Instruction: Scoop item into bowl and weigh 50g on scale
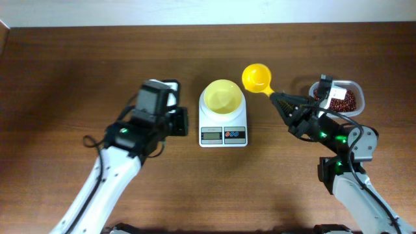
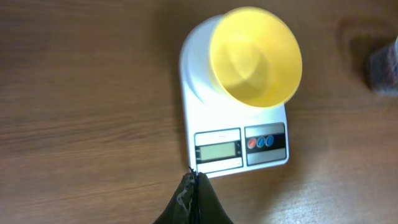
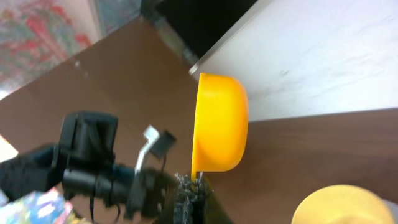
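Observation:
The pale yellow bowl [image 1: 222, 96] sits on the white scale [image 1: 223, 127], and its inside looks bare. Both also show in the left wrist view, bowl [image 2: 255, 56] and scale [image 2: 236, 140]. My left gripper [image 2: 196, 180] is shut and empty, just off the scale's front left corner. My right gripper [image 1: 281, 101] is shut on the handle of a yellow scoop [image 1: 257, 78], held right of the bowl. In the right wrist view the scoop [image 3: 219, 124] is seen side-on. The red-brown beans [image 1: 340, 99] lie in a clear tub [image 1: 356, 86] at the right.
The left arm [image 1: 136, 133] lies left of the scale over the brown wooden table [image 1: 78, 71]. The right arm [image 1: 341, 153] stands in front of the tub.

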`<state>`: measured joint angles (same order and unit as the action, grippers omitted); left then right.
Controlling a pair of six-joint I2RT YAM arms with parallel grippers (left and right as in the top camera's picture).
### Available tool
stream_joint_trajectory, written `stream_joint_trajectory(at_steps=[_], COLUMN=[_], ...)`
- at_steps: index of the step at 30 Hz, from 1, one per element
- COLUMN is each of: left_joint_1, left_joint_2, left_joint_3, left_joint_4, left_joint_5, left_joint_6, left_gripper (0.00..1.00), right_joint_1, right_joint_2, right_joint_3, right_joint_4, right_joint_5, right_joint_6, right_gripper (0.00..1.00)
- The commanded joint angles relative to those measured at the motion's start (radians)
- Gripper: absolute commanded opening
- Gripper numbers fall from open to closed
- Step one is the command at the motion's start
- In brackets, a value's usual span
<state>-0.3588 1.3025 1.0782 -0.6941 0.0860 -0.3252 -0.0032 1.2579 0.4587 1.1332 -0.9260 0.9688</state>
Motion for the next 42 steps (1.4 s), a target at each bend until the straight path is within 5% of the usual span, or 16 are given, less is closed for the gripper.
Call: stream_joint_trajectory(at_steps=[1, 14, 21, 42], left_joint_1=[-0.091, -0.315, -0.315, -0.315], left_joint_2=[0.084, 0.334, 0.418, 0.515], left_joint_3=[0.016, 0.016, 0.016, 0.016], left_joint_4=[0.068, 0.239, 0.275, 0.341], left_joint_5=[-0.001, -0.012, -0.146, -0.076], left_joint_6=[0.006, 0.275, 0.274, 0.380], left_gripper=[0.00, 0.00, 0.00, 0.00], right_joint_1=[-0.005, -0.005, -0.006, -0.006], right_joint_2=[-0.003, 0.011, 0.011, 0.011], right_joint_3=[0.020, 0.020, 0.020, 0.020], right_joint_4=[-0.005, -0.053, -0.068, -0.135], right_joint_5=[0.125, 0.222, 0.277, 0.367], right_joint_6=[-0.071, -0.075, -0.083, -0.101], right_gripper=[0.04, 0.04, 0.04, 0.04])
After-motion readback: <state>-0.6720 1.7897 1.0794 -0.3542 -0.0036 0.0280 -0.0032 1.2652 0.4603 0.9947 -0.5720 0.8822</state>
